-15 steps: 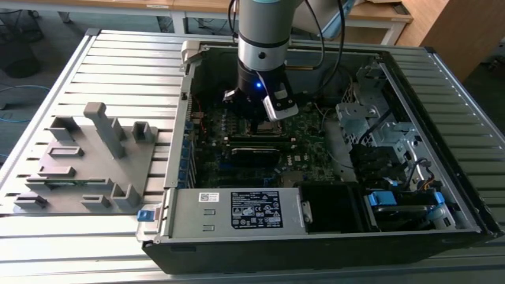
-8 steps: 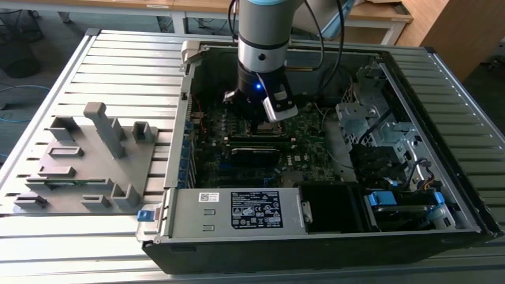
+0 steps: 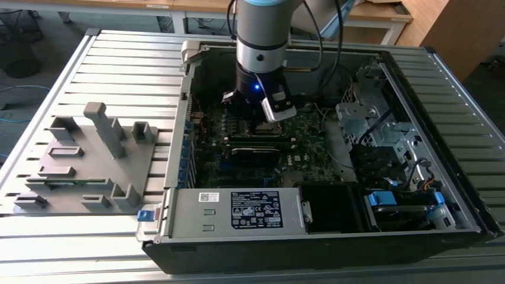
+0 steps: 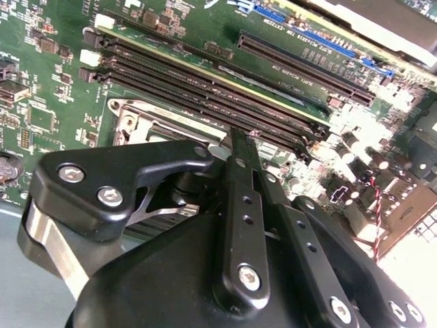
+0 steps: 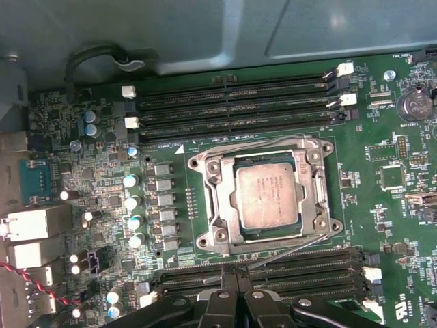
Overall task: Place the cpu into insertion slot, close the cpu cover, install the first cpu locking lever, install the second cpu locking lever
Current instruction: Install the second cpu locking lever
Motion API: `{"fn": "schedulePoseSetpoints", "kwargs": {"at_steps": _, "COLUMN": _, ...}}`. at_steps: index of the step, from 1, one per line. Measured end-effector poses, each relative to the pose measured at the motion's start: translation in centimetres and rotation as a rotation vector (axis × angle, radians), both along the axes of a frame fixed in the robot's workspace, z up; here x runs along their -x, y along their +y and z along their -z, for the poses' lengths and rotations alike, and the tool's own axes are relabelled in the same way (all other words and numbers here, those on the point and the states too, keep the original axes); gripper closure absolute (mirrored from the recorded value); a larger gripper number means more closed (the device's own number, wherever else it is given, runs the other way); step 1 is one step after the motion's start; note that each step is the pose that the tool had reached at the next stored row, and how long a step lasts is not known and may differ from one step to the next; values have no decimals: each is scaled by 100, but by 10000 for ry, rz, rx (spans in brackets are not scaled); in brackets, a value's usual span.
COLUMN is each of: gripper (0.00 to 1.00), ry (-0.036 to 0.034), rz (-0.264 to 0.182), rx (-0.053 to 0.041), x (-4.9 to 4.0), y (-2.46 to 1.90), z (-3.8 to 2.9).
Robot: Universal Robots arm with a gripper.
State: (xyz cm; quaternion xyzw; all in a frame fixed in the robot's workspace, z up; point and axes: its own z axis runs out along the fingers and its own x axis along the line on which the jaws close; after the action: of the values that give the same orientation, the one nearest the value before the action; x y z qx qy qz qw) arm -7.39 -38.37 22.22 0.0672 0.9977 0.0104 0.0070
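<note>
The cpu point(image 5: 268, 197) is seen seated in the insertion slot point(image 5: 205, 240), and the cpu cover point(image 5: 317, 195) is judged to lie down flat around it. A thin wire locking lever point(image 5: 293, 249) runs slanted along one side of the socket and appears not to be hooked, so a lever step is taken to be in hand. The gripper point(image 5: 237, 283) is held low just beside that side, over the memory slots point(image 5: 273, 273), with its fingers brought together and nothing between them. For this step to be done well, the lever should be pressed down and tucked sideways under its catch, so that the wire is not bent and the cover is not lifted. In the exterior view the arm is reached into the open computer case point(image 3: 442, 195), towards its far side. Faint engraving is seen on the cpu's face, white print on the board, and a printed label point(image 3: 254, 208) on the near metal box; none is read out here.
</note>
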Motion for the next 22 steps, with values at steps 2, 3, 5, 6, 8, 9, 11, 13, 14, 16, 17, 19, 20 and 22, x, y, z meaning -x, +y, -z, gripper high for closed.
{"fn": "schedulePoseSetpoints", "kwargs": {"at_steps": 2, "gripper": 90, "ry": -4, "rz": 0, "rx": 0, "x": 17, "y": 0, "z": 1}}
{"fn": "schedulePoseSetpoints", "kwargs": {"at_steps": 3, "gripper": 90, "ry": -5, "rz": 0, "rx": 0, "x": 25, "y": 0, "z": 2}}
{"fn": "schedulePoseSetpoints", "kwargs": {"at_steps": 5, "gripper": 90, "ry": -6, "rz": 1, "rx": 3, "x": 35, "y": 0, "z": 10}}
{"fn": "schedulePoseSetpoints", "kwargs": {"at_steps": 6, "gripper": 90, "ry": -5, "rz": 0, "rx": 4, "x": 37, "y": 0, "z": 20}}
{"fn": "schedulePoseSetpoints", "kwargs": {"at_steps": 8, "gripper": 90, "ry": -6, "rz": 1, "rx": 4, "x": 42, "y": 0, "z": 42}}
{"fn": "schedulePoseSetpoints", "kwargs": {"at_steps": 9, "gripper": 90, "ry": -7, "rz": 1, "rx": 4, "x": 46, "y": 0, "z": 54}}
{"fn": "schedulePoseSetpoints", "kwargs": {"at_steps": 11, "gripper": 90, "ry": -7, "rz": 0, "rx": 4, "x": 55, "y": 0, "z": 74}}
{"fn": "schedulePoseSetpoints", "kwargs": {"at_steps": 13, "gripper": 90, "ry": -6, "rz": 0, "rx": 5, "x": 65, "y": 0, "z": 94}}
{"fn": "schedulePoseSetpoints", "kwargs": {"at_steps": 14, "gripper": 90, "ry": -6, "rz": 0, "rx": 4, "x": 70, "y": 0, "z": 103}}
{"fn": "schedulePoseSetpoints", "kwargs": {"at_steps": 16, "gripper": 90, "ry": -5, "rz": 1, "rx": 5, "x": 78, "y": 0, "z": 118}}
{"fn": "schedulePoseSetpoints", "kwargs": {"at_steps": 17, "gripper": 90, "ry": -6, "rz": 1, "rx": 4, "x": 82, "y": 0, "z": 124}}
{"fn": "schedulePoseSetpoints", "kwargs": {"at_steps": 19, "gripper": 90, "ry": -5, "rz": 1, "rx": 5, "x": 94, "y": 0, "z": 129}}
{"fn": "schedulePoseSetpoints", "kwargs": {"at_steps": 20, "gripper": 90, "ry": -5, "rz": 1, "rx": 6, "x": 94, "y": 0, "z": 129}}
{"fn": "schedulePoseSetpoints", "kwargs": {"at_steps": 22, "gripper": 90, "ry": -5, "rz": 0, "rx": 5, "x": 94, "y": 0, "z": 130}}
